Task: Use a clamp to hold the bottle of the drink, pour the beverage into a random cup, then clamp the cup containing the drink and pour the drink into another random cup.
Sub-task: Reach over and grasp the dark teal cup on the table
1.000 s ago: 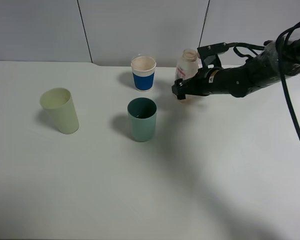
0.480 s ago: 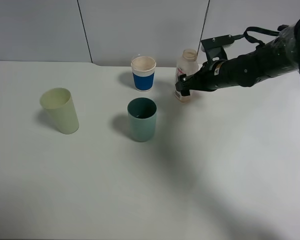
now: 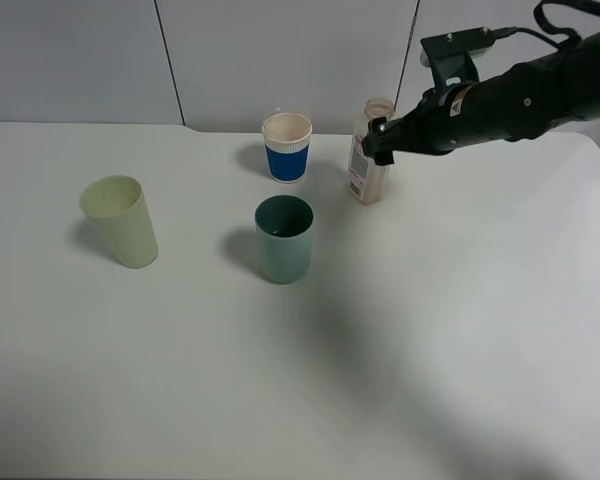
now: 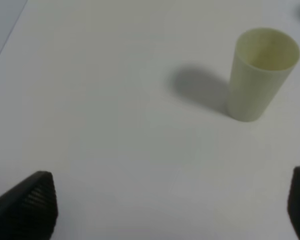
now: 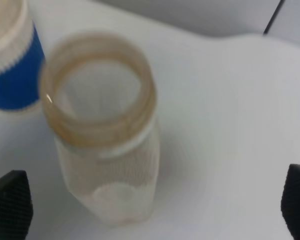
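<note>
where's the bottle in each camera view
Exterior high: the bottle stands behind centre, right of the blue-sleeved cup.
Left wrist: not in it.
Right wrist: the bottle close up, mouth toward the camera.
Shared landmark: the blue-sleeved cup beside it, in both those views.

Spread across a white table (image 3: 460,330): pale yellow-green tumbler (image 3: 120,221) at left of frame, teal-green tumbler (image 3: 283,239) at centre, blue-sleeved paper cup (image 3: 286,146) and clear bottle (image 3: 366,172) upright behind, upper centre.
</note>
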